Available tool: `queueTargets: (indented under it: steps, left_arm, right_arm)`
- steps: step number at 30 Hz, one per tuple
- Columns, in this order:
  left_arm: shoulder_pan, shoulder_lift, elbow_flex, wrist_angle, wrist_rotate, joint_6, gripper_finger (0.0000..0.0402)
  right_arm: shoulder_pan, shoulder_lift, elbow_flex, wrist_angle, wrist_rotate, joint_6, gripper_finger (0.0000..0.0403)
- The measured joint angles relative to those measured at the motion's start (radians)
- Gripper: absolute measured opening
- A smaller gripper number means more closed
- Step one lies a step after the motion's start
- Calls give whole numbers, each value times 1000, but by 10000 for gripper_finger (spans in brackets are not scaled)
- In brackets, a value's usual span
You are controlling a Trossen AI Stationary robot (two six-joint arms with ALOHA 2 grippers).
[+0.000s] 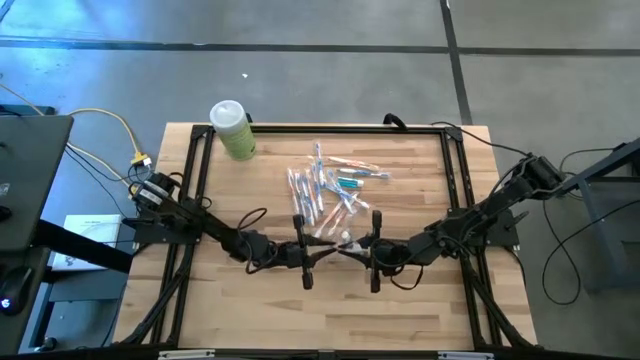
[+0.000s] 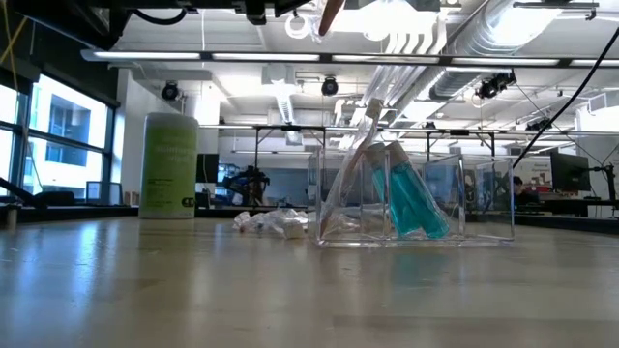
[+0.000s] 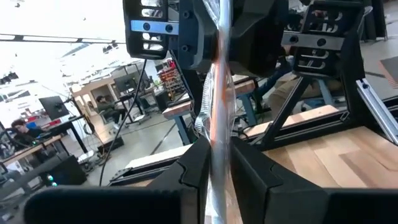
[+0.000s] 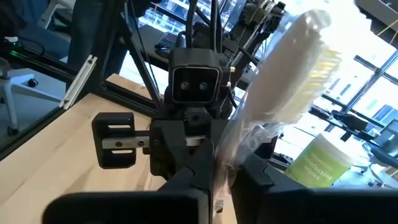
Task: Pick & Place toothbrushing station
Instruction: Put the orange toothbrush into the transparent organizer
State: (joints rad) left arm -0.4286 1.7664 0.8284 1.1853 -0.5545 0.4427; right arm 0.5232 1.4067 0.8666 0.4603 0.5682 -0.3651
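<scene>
A toothbrush in a clear wrapper, with a white head and an orange stripe, is held between my two grippers above the table's near middle. My left gripper comes from the left and my right gripper from the right; the right is shut on it, and the left is opening to let it go. Its orange lower end shows at the top of the low view. More wrapped toothbrushes lie in a pile on the table farther back. A clear plastic holder stands on the table with a teal piece leaning inside. My left gripper is letting go of the wrapped toothbrush's handle between its two fingers, coming level from the table's left. The brush stands roughly upright across the fingers, lifted clear of the table. My right gripper pinches the same brush through its wrapper, below the head, coming level from the table's right. The head sticks up above the fingers, tilted.
A light-green bottle with a white cap stands at the far left corner. A black frame runs round the table's edges. Crumpled clear wrappers lie beside the holder. The near half of the tabletop holds only the arms.
</scene>
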Motion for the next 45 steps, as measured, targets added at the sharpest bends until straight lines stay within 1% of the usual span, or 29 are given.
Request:
queueTargets:
  steps: [3,5,8,11,13,14,16,17,20,21,22,24,28,33,35,38,40,45]
  left_arm:
    - [0,0,0,-2,6,14,69]
    - [-3,0,0,-4,26,14,77]
    - [-17,0,0,-4,30,14,94]
    - [-34,0,0,10,23,14,116]
    - [-49,0,0,20,-3,14,129]
    - [-56,0,0,21,-9,15,133]
    - [-74,0,0,20,-31,15,138]
    - [-84,0,0,20,-44,15,139]
    - [-114,0,0,20,-116,12,140]
    - [-124,0,0,20,-149,7,140]
    - [-134,0,0,20,-186,6,140]
    - [-154,0,0,20,-250,16,140]
    - [-184,0,0,19,-391,59,140]
    - [-194,0,0,19,-560,94,140]
    - [-184,0,0,19,-617,112,140]
    - [-167,0,0,19,-682,136,140]
    - [-156,0,0,18,-709,159,140]
    - [-131,0,0,7,-784,217,140]
  right_arm:
    - [0,0,0,-3,0,25,26]
    - [4,0,0,-12,0,37,22]
    - [20,0,0,-25,14,56,17]
    - [54,0,0,-52,67,78,19]
    - [84,0,0,-67,125,89,22]
    - [103,0,0,-74,160,97,22]
    - [142,0,0,-96,260,121,22]
    - [166,0,0,-116,336,134,22]
    - [241,-12,0,-219,614,206,23]
    - [264,-20,0,-259,683,250,23]
    - [284,-30,0,-305,720,302,23]
    - [320,-57,0,-413,720,424,23]
    - [348,-121,0,-659,639,710,24]
    - [291,-160,0,-1016,538,1113,24]
    - [261,-158,0,-1107,524,1218,24]
    - [217,-143,0,-1141,532,1278,24]
    - [189,-129,0,-1129,528,1278,24]
    - [134,-101,0,-1123,476,1276,24]
